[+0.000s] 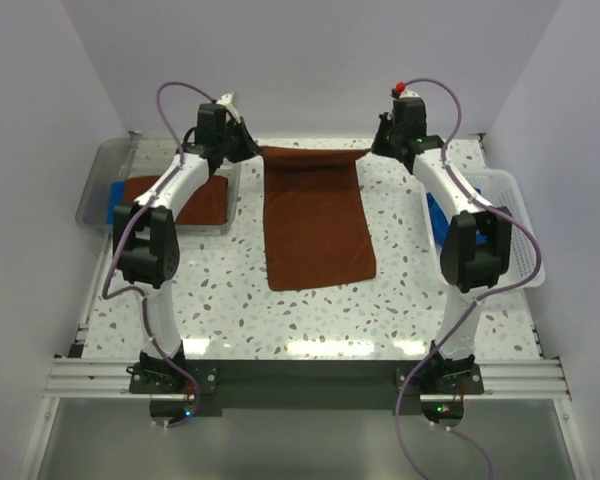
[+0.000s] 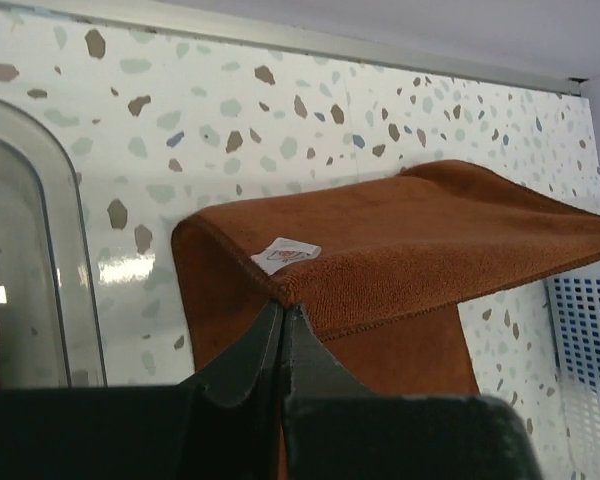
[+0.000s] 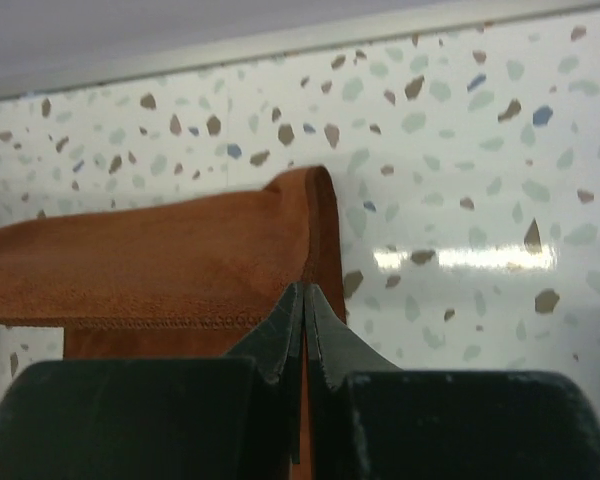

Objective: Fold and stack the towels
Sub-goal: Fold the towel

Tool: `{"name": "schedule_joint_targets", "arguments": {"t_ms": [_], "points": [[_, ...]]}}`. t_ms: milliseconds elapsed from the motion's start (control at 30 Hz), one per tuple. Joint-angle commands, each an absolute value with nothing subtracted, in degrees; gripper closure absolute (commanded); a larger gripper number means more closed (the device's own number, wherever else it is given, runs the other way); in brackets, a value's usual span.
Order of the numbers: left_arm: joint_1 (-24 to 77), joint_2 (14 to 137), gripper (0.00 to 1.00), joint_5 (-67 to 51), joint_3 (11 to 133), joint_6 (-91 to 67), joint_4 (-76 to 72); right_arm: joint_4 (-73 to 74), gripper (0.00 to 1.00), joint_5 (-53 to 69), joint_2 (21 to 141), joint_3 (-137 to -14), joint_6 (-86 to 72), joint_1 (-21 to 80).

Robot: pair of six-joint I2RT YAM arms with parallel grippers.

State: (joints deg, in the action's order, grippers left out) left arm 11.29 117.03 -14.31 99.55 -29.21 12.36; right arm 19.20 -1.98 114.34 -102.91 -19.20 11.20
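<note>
Left tool (image 2: 282,310) gripping towel (image 2: 430,240), right tool (image 3: 303,292) too

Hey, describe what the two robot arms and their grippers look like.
The left arm and right arm have white links with black joint housings. A lilac cable loops along each. A red cap tops the right wrist. The fingers are dark wedges tapering to thin tips. Black base plates anchor both.

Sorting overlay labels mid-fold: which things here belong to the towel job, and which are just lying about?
Job:
spread brown towel, far corners pinched by left hand and right hand
tray's brown towel
tray's blue towel
basket's blue towel

Lying about:
clear tray
white mesh basket
</note>
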Motion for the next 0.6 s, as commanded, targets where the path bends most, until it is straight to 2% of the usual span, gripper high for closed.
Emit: {"name": "schedule_joint_targets", "arguments": {"t_ms": [0, 333, 567], "points": [[10.72, 107.59, 1.0, -16.78, 94.34, -32.07, 12.21, 23.37, 1.0, -1.14, 105.13, -98.46, -20.65, 10.9], [11.78, 96.42, 1.0, -18.37, 76.83, -34.54, 12.83, 29.35, 1.0, -1.76, 95.54, -85.26, -23.9, 10.9], [13.53, 91.86, 1.0, -16.35, 75.59, -33.84, 16.25, 30.94, 1.0, -0.97, 92.55, -83.93, -24.61, 10.9]]}}
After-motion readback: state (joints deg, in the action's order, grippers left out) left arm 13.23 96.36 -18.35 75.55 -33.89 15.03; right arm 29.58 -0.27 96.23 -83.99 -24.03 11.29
